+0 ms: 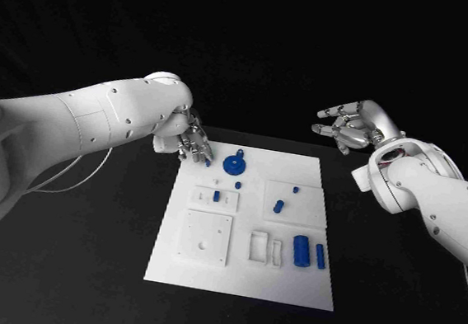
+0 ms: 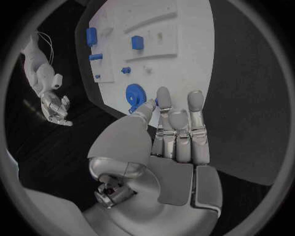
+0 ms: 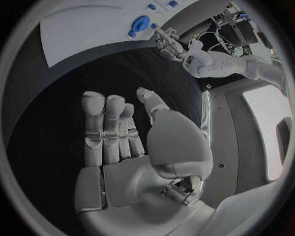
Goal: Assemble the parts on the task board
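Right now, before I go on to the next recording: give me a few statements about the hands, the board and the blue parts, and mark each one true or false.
1. The left hand is at the far left corner of the task board, close to the blue gear. True.
2. The right hand holds a blue part. False: it holds nothing, fingers apart, over the black table beyond the board's far right corner.
3. Two blue cylinders lie side by side near the board's right edge. True.
4. The blue gear lies off the board on the table. False: it is on the board, near its far edge.
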You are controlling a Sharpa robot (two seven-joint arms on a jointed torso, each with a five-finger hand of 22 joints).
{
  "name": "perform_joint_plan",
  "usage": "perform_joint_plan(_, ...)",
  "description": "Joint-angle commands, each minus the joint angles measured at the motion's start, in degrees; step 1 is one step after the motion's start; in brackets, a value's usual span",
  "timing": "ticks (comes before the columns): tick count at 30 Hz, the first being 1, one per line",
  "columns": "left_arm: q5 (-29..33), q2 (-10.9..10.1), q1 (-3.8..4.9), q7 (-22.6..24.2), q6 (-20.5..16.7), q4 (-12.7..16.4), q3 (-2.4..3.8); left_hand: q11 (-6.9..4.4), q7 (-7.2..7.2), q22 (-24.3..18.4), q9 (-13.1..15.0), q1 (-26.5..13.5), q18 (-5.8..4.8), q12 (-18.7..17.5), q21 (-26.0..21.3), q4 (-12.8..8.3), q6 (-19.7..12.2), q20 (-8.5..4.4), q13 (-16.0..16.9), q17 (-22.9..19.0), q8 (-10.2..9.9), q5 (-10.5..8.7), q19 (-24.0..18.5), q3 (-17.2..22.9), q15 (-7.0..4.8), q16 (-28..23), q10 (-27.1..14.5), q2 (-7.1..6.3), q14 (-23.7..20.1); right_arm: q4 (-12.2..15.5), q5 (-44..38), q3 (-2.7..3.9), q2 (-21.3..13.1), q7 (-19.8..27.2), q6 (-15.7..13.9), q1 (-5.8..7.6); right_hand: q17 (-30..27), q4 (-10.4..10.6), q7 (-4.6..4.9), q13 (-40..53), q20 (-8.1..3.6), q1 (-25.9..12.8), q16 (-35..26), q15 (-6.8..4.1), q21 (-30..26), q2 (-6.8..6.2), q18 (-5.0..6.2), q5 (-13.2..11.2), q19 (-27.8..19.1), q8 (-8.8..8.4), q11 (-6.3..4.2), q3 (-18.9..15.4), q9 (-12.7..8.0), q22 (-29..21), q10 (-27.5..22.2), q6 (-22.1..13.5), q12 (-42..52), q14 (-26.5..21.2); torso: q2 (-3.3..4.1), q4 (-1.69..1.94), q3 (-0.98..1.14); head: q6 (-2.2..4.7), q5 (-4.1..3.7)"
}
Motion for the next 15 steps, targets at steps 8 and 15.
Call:
perform_joint_plan(8, 0.1, 0.4, -0.29, -0.4, 1.8, -0.2, -0.42, -0.17, 0.04, 1.1, -0.2, -0.3, -0.17, -0.1, 0.0, 0.3, -0.2, -0.22, -0.1, 0.0, -0.2, 0.35, -0.2, 0.3, -0.30, 0.3, 0.0, -0.37, 0.0, 0.2, -0.5, 0.04, 0.0, 0.1, 0.1, 0.03, 0.0, 0.1, -0.02, 0.1, -0.39, -0.3, -0.3, 0.15, 0.2, -0.30, 1.15, 0.1, 2.9, -0.21, -0.15, 0.2, -0.1, 0.0, -0.1, 0.1, 0.0, 0.4, -0.01, 0.01, -0.02, -0.05, -0.01)
perform_joint_plan(15, 0.1, 0.3, -0.38, -0.2, 1.7, -0.2, -0.51, -0.14, 0.12, 1.1, -0.3, -0.1, -0.12, -0.2, 0.1, 0.3, -0.5, -0.19, -0.1, -0.2, -0.2, 2.92, -0.2, 1.2, -0.26, 0.2, -0.1, -0.26, 0.0, 0.2, -0.5, 0.04, 0.0, 0.1, 0.1, 0.04, 0.0, 0.1, -0.02, 0.1, -0.39, -0.3, -0.3, 0.15, 0.2, -0.30, 1.15, 0.1, 2.9, -0.21, -0.15, 0.2, -0.1, 0.0, -0.1, 0.1, 0.0, 0.4, -0.02, 0.01, -0.02, -0.06, -0.05)
